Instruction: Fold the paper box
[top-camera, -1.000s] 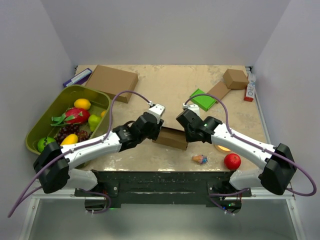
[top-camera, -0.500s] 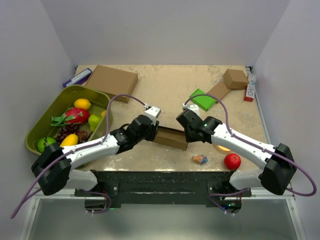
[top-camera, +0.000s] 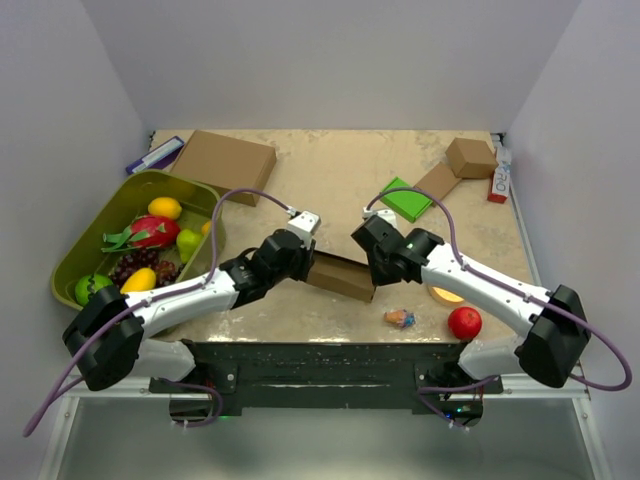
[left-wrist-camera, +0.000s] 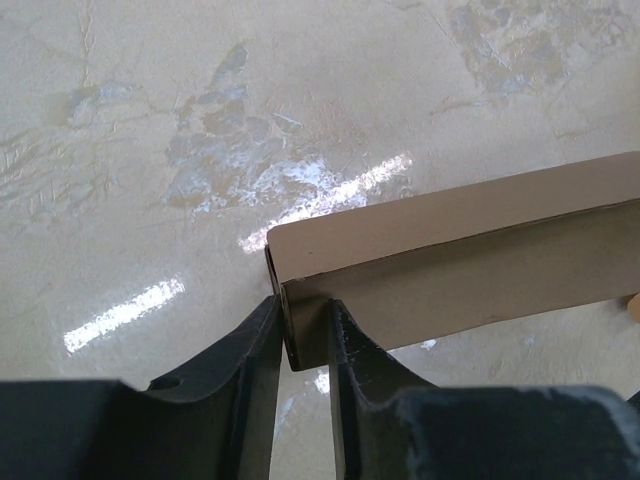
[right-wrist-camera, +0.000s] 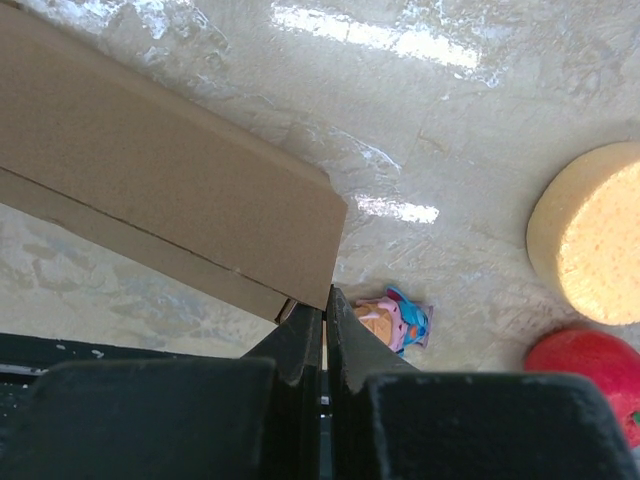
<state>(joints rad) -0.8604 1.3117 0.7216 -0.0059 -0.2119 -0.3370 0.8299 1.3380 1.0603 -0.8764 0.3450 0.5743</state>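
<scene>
The paper box (top-camera: 340, 275) is a slim brown cardboard box held off the tabletop between both arms, near the front middle. My left gripper (top-camera: 312, 264) meets its left end. In the left wrist view, the fingers (left-wrist-camera: 258, 350) are around the box's lower end corner (left-wrist-camera: 450, 250), and my left gripper (left-wrist-camera: 305, 325) is closing on it. My right gripper (top-camera: 368, 282) is at the right end. In the right wrist view, my right gripper (right-wrist-camera: 325, 305) is shut on the thin cardboard edge of the box (right-wrist-camera: 160, 190).
A green tray (top-camera: 75, 255) of fruit sits at the left, with a larger brown box (top-camera: 225, 165) behind it. At the back right are a small cube box (top-camera: 470, 157) and a green flat piece (top-camera: 405, 198). A yellow sponge (top-camera: 445, 294), a red apple (top-camera: 464, 322) and a small wrapped toy (top-camera: 400, 318) lie beside the right arm.
My left gripper's jaws have narrowed onto the box's left end, and the left arm has moved slightly down. The right gripper stays shut on the box.
</scene>
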